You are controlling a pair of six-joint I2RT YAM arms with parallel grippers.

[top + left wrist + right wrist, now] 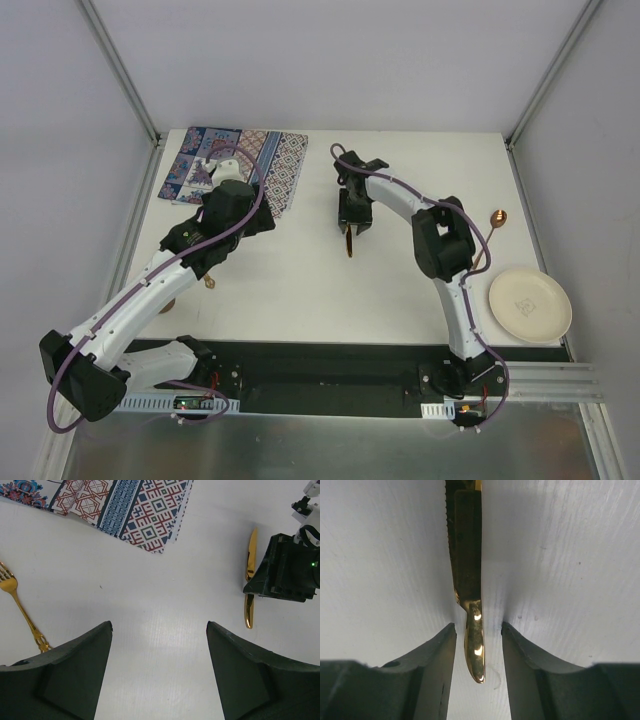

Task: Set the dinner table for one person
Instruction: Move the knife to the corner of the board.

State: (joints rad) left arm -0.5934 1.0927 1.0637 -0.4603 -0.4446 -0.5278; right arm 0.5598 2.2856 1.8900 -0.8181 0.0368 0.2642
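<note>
On the white dinner table point(300, 295) lies a gold knife point(350, 245). My right gripper point(352, 222) is lowered over it. In the right wrist view the knife's handle point(475, 645) lies between the fingertips of the right gripper point(478, 626), with a thin gap on each side, so the jaws stand open around it. My left gripper point(159, 624) hangs open over bare table with nothing between its fingers, just below the patterned placemat point(145, 515). A gold fork point(20, 605) lies to its left, and the knife point(251, 560) and the right gripper point(287, 570) to its right.
The blue-and-red placemat point(285, 165) lies rumpled at the back left. A cream plate point(529, 303) sits at the right front edge, a gold spoon point(497, 216) behind it. The fork point(207, 284) is partly hidden under the left arm. Aluminium rails border the table.
</note>
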